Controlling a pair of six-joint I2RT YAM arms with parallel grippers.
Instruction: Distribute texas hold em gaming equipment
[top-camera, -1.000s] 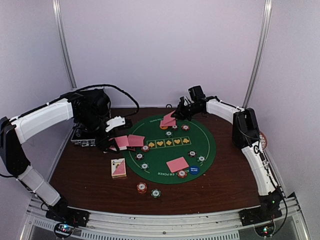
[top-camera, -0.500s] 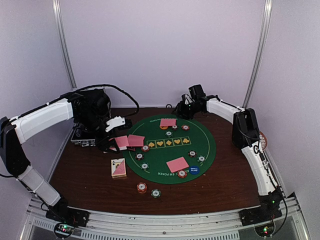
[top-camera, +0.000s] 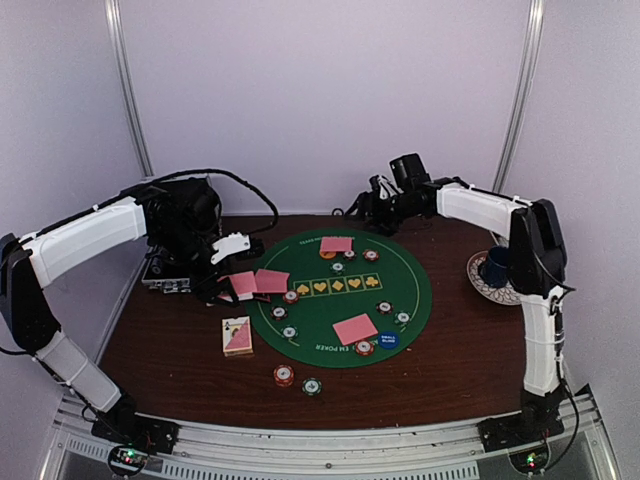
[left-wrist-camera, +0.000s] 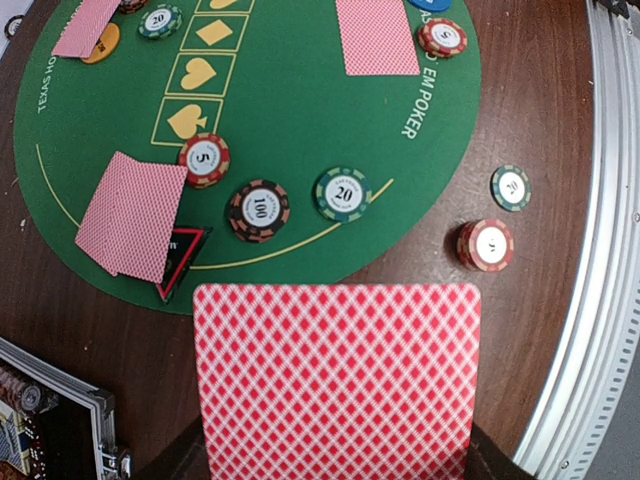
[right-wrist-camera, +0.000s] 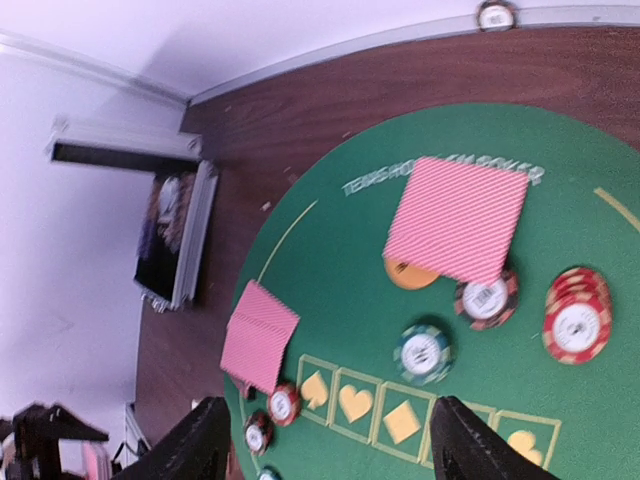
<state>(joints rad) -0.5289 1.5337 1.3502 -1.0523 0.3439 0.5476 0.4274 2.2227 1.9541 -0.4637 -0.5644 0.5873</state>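
Cards with pink backs are found in several places. One card is pinched at its near edge by the left gripper, whose jaws are pressed together on it. It is held face down above the brown table, just off the left rim of the green felt mat.

A pair of cards is laid on the mat's left edge, with the red triangle touching its near corner. Beside it, a red chip, a black chip and a green chip are lined up along the rim.

A near card is seen on the mat's front part, with the blue disc just beside it. A far card partly covers the orange disc, and a red-white stack stands near it.

Off the mat, a red-white chip and a small green chip are set on the bare wood, and a card pack lies left of the mat.

The right gripper is held above the mat's far rim, fingers spread wide, with nothing between them.

A black case is seen at the table's left, and a patterned plate bearing a blue cup at its right.
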